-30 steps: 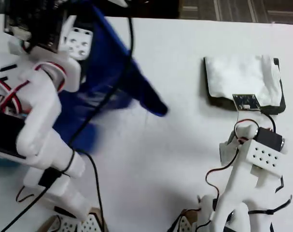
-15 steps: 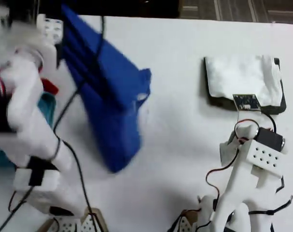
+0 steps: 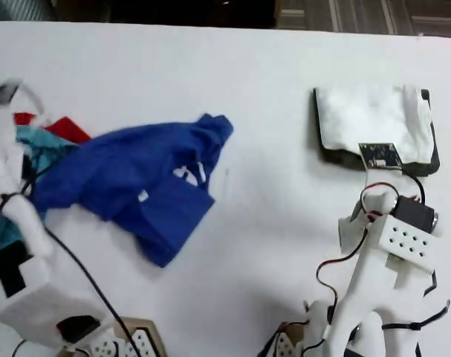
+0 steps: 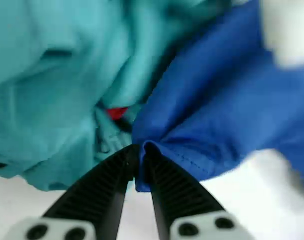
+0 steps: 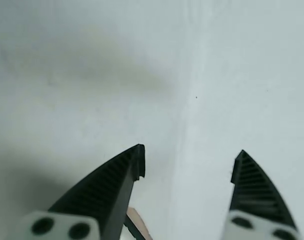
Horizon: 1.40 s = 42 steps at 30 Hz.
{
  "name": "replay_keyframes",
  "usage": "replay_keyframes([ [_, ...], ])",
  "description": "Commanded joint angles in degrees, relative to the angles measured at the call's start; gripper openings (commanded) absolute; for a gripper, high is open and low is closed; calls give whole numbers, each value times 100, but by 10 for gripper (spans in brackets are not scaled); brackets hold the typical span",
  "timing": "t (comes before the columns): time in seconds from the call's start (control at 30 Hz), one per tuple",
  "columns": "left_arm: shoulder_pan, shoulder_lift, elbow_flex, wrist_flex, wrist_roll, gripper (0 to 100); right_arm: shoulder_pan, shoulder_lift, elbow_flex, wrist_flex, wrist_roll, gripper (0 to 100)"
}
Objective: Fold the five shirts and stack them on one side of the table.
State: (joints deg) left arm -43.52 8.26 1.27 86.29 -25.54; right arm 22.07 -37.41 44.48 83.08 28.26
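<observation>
A crumpled blue shirt (image 3: 140,186) lies spread on the left half of the white table (image 3: 270,74). My left gripper (image 4: 140,154) is shut on a hem of the blue shirt (image 4: 227,100), right beside a teal shirt (image 4: 51,65) with a scrap of red cloth (image 4: 116,112) showing under it. From above, the teal shirt (image 3: 39,152) and a red shirt (image 3: 65,130) lie at the table's left edge by the left arm (image 3: 17,245). A folded white shirt (image 3: 374,119) rests on a dark folded one at the right. My right gripper (image 5: 189,165) is open over bare table.
The right arm (image 3: 385,260) stands at the front right, just in front of the folded stack, with a small circuit board (image 3: 379,156) on it. Wires trail from both arm bases along the front edge. The table's middle and back are bare white surface.
The left arm swung down and to the left with the blue shirt, which was lifted high and now lies spread on the table. The right arm stayed still.
</observation>
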Motion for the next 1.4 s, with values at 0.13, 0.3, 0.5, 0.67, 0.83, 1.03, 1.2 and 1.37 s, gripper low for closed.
replay_keyframes([
  [0.13,-571,-185,576,-659,-1029,190,-57,-163,-62,-110,53,279],
  [0.3,-255,-185,-435,-97,-1011,203,-57,-154,-26,-110,53,279],
  [0.5,1099,-176,-1886,1662,-941,203,-57,-154,-26,-110,53,279],
  [0.67,2497,-396,-822,1609,-993,203,-57,-154,-26,-110,53,279],
  [0.83,3587,-457,391,1204,-1257,203,-57,-154,-26,-110,53,279],
  [1.03,3262,-448,1349,-527,-1275,206,-57,-154,-26,-110,53,279],
  [1.2,2664,-431,1851,-1916,-1741,206,-57,-154,-26,-110,53,279],
  [1.37,2075,-290,2211,-3569,-1749,203,-57,-154,-26,-110,53,279],
])
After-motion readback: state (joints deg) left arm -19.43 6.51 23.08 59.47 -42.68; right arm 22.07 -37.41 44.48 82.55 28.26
